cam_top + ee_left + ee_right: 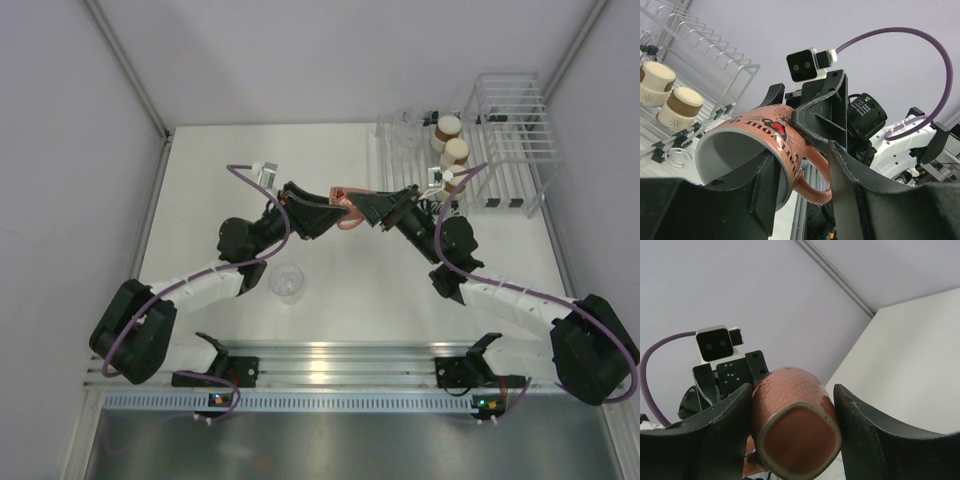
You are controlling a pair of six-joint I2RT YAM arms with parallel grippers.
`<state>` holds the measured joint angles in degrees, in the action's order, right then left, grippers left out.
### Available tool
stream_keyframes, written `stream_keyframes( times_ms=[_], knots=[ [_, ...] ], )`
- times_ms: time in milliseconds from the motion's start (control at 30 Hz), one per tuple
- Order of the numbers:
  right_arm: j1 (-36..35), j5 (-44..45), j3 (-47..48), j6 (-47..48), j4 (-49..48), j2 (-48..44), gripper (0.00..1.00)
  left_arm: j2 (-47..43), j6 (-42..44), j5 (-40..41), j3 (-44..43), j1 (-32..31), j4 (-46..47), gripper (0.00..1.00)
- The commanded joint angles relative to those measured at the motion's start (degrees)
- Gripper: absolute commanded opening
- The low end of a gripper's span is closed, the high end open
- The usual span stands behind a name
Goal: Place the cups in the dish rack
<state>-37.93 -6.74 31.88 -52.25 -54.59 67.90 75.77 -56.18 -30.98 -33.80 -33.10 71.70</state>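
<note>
In the top view, your two arms meet mid-frame over the pale, matte surface (300,160). The left claw (333,215) opens and the right claw (362,211) closes on the salmon-orange cup (346,214), which is held off the surface between them. The white wire dish rack (512,150) sits at upper right, hard against the right wall. Three brown cups (447,127) with cream bases stand upturned on its low bars. A clear cup (287,282) stands alone at lower centre, just beside the left arm. Bare surface spreads across the upper left and middle, and the walls close in on both sides.

From the left wrist you see the salmon-orange cup (755,130) lying sideways. It is glazed, with a pale grey inside, a looped handle and dark printing. The left claw (802,156) is opening around its wall, one finger inside the mouth and one outside. The brown cups (655,82) and the rack bars (725,55) lie at upper left.

From the right wrist, the glossy, rounded cup (792,432) fills the gap between the matte black fingers (865,430). The right claw (792,412) is clamped on it, both fingers touching its sides. Open surface runs along the right of the frame.
</note>
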Motion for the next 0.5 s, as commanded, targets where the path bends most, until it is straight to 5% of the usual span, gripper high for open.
stream_keyframes(
  times_ms=[0,467],
  knots=[
    [-1.0,3.0,2.2,3.8,2.1,-1.4,0.0,-0.8,0.9,0.7,-0.2,0.3,7.0,0.47],
    [0.0,6.0,2.8,5.4,3.5,-2.1,0.0,-5.1,6.9,1.5,0.8,0.5,-4.5,0.49]
  ],
)
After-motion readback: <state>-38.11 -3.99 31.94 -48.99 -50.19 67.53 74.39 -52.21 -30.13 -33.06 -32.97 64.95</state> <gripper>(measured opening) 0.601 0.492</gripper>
